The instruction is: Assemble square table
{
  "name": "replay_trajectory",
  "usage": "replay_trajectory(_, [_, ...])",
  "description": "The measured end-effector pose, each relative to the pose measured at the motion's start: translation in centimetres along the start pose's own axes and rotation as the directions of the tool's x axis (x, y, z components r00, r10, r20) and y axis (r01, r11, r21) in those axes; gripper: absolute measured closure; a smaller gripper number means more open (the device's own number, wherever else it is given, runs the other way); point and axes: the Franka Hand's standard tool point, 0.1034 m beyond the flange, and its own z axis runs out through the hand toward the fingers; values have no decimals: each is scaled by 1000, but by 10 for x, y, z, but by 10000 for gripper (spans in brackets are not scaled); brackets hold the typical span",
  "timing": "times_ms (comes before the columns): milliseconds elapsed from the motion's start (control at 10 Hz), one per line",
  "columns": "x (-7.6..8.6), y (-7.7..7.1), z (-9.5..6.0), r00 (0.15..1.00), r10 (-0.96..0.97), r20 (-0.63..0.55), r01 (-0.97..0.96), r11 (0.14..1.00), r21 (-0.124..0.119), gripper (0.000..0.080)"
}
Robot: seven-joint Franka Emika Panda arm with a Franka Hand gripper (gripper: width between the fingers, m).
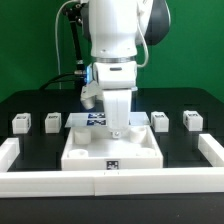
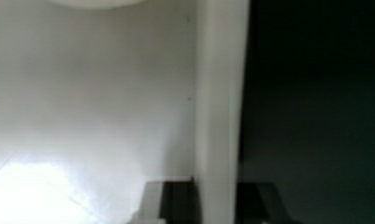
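Jaws are sitting almost fully closed. In the wrist view I am seeing the rim [image 2: 216,100] of the slab [image 2: 77,110] running straight between them, with a dark finger [image 2: 173,206] on the white side and the black tabletop [image 2: 317,100] on the other. I am reading this as a pinch on that thin wall rather than an empty close, though the second finger is getting lost against the dark. In the exterior view the arm [image 1: 112,40] is standing upright over the far edge of the slab, about midway along it. So the slab's body is lying flat on the tabletop on the camera side of the jaws, and the gripped rim is running across that view from left to right. The slab is square, so I am taking no long axis from it, and the line of the rim is what I am steering by. I am judging that a drag can go along that rim without the slab swinging round the pinch. Four legs are waiting in a row level with the far edge, two toward the exterior view's left [image 1: 52,122] and two toward its right [image 1: 158,120], all apart from the slab. Rails [image 1: 110,185] are fencing the front and sides, and the marker board [image 1: 93,118] is lying just behind the jaws.
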Motion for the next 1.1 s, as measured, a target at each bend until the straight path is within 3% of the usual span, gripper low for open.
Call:
replay_trajectory(600, [3, 0, 1, 1000, -2, -1, 2, 1000, 2, 734])
replay_trajectory(1100, [47, 17, 1, 1000, -12, -24, 11, 1000, -14, 734])
